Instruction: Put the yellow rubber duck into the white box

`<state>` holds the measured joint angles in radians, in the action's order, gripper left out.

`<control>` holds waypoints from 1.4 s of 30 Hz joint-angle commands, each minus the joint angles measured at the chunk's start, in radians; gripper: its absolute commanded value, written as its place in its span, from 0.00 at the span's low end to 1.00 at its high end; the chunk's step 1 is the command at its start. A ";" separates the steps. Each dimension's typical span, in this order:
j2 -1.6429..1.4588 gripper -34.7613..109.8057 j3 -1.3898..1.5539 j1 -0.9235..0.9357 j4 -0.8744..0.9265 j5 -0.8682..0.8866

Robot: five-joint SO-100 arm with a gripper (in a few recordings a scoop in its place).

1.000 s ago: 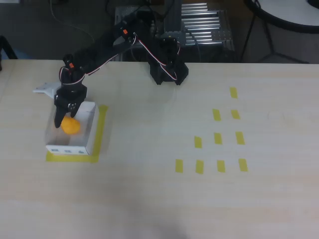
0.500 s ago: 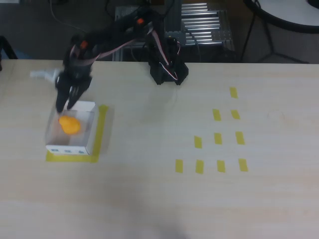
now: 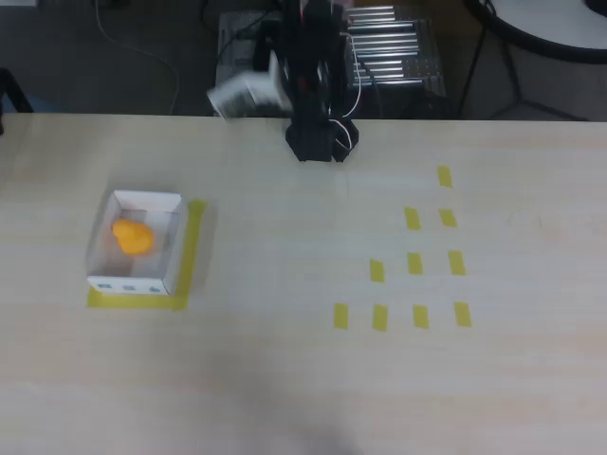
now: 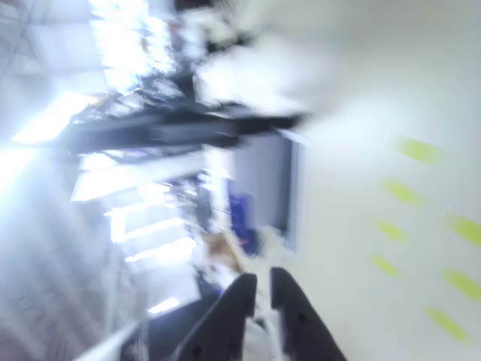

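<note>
The yellow rubber duck (image 3: 133, 237) lies inside the white box (image 3: 128, 282) at the table's left in the overhead view. The black arm (image 3: 308, 66) is folded up over its base (image 3: 321, 142) at the far edge, blurred by motion and far from the box. In the blurred wrist view my gripper (image 4: 263, 280) points along the table towards the room, its two dark fingers (image 4: 233, 316) nearly touching with nothing between them.
A yellow tape frame (image 3: 194, 246) borders the box. Several small yellow tape rectangles (image 3: 414, 263) mark the table's right half. Metal equipment and cables (image 3: 389, 52) sit behind the far edge.
The gripper rose off the box, leaving the duck inside, and the arm swung right and back over its base. Duck and box stayed put.
</note>
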<state>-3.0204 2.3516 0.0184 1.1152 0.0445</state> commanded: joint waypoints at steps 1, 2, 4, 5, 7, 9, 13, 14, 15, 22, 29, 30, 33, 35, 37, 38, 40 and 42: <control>-0.199 0.24 0.442 -0.058 -0.043 0.064; -0.215 0.24 0.492 -0.052 -0.052 0.081; -0.236 0.24 0.569 -0.041 -0.071 0.121; -0.245 0.24 0.601 -0.040 -0.078 0.137; -0.275 0.24 0.664 -0.040 -0.091 0.150; -0.313 0.24 0.709 -0.032 -0.100 0.155; -0.314 0.24 0.709 -0.023 -0.098 0.158; -0.314 0.24 0.709 -0.020 -0.098 0.158; -0.314 0.24 0.709 -0.020 -0.098 0.158; -0.314 0.24 0.709 -0.017 -0.098 0.156; -0.314 0.24 0.709 -0.017 -0.098 0.156; -0.314 0.24 0.709 -0.017 -0.098 0.156; -0.314 0.24 0.709 -0.017 -0.098 0.156; -0.314 0.24 0.709 -0.017 -0.098 0.156; -0.314 0.24 0.709 -0.017 -0.098 0.156; -0.314 0.24 0.709 -0.017 -0.098 0.156; -0.314 0.24 0.709 -0.017 -0.098 0.156; -0.314 0.24 0.709 -0.017 -0.098 0.156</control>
<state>-3.2843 3.0419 -0.0077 1.0446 0.1825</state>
